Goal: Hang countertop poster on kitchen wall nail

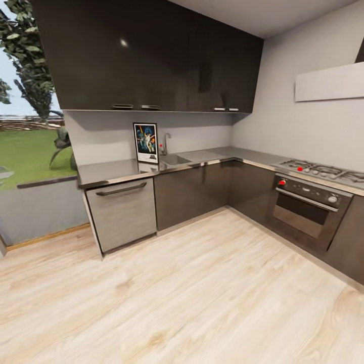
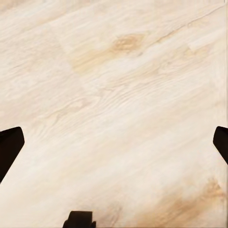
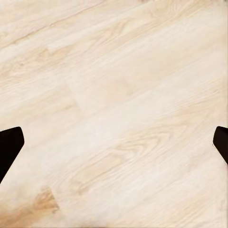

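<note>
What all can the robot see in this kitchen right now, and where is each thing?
poster: one, colourful on dark blue, black frame, upright on the countertop against the wall, left of the tap
countertop: one, glossy grey-brown, L-shaped along two walls
sink: one, steel, set in the countertop
tap: one, chrome, behind the sink
gas hob: one, steel with red knobs, right stretch of countertop
oven: one, dark, under the hob
dishwasher: one, brushed grey, left end
upper cabinets: a row, dark, above the countertop
floor: pale wood planks
left claw: one, black fingertips apart, open, over the floor
right claw: one, black, open, over the floor
</note>
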Robot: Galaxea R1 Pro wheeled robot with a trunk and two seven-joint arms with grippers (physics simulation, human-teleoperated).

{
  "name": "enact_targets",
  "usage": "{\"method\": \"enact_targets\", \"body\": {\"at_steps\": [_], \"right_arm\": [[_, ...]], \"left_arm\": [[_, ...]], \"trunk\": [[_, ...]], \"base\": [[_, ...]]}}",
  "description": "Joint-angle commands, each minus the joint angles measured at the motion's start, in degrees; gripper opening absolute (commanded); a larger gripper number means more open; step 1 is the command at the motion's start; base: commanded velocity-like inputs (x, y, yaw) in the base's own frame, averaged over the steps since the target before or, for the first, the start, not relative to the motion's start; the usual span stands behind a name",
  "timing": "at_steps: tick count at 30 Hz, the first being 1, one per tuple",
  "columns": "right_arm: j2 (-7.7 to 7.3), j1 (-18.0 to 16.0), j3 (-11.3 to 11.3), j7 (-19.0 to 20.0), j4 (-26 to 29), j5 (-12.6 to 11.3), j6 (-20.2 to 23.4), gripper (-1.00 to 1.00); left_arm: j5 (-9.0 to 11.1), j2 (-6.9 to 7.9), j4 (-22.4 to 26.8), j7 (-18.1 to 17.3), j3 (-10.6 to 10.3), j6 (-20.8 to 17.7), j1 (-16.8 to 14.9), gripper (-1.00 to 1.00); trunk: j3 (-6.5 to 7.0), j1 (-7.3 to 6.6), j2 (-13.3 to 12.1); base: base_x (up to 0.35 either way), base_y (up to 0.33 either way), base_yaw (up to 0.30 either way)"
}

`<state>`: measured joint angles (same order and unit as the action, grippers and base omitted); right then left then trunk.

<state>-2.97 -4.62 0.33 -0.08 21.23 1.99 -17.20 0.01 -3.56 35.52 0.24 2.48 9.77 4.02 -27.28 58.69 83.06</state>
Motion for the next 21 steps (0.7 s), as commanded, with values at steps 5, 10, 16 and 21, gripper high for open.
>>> {"method": "enact_targets", "body": {"at_steps": [5,10,16,21], "right_arm": [[0.05,-0.04,0.03,-0.03,-0.05,0.20,-0.18,1.00],[0.07,-0.04,0.03,-0.07,-0.05,0.20,-0.20,1.00],[0.07,-0.04,0.03,-0.08,-0.05,0.20,-0.20,1.00],[0.07,-0.04,0.03,-0.09,-0.05,0.20,-0.20,1.00]], "left_arm": [[-0.01,-0.05,0.07,0.02,0.15,0.08,0.02,1.00],[-0.01,-0.05,0.07,0.02,0.15,0.08,0.02,1.00],[-0.01,-0.05,0.07,0.02,0.15,0.08,0.02,1.00],[-0.01,-0.05,0.07,0.02,0.15,0.08,0.02,1.00]], "trunk": [[-0.05,0.03,0.02],[-0.05,0.03,0.02],[-0.05,0.03,0.02],[-0.05,0.03,0.02]], "base": [[0.318,-0.118,0.006],[0.317,-0.125,0.123],[0.314,-0.159,0.221],[0.292,-0.203,0.279]]}}
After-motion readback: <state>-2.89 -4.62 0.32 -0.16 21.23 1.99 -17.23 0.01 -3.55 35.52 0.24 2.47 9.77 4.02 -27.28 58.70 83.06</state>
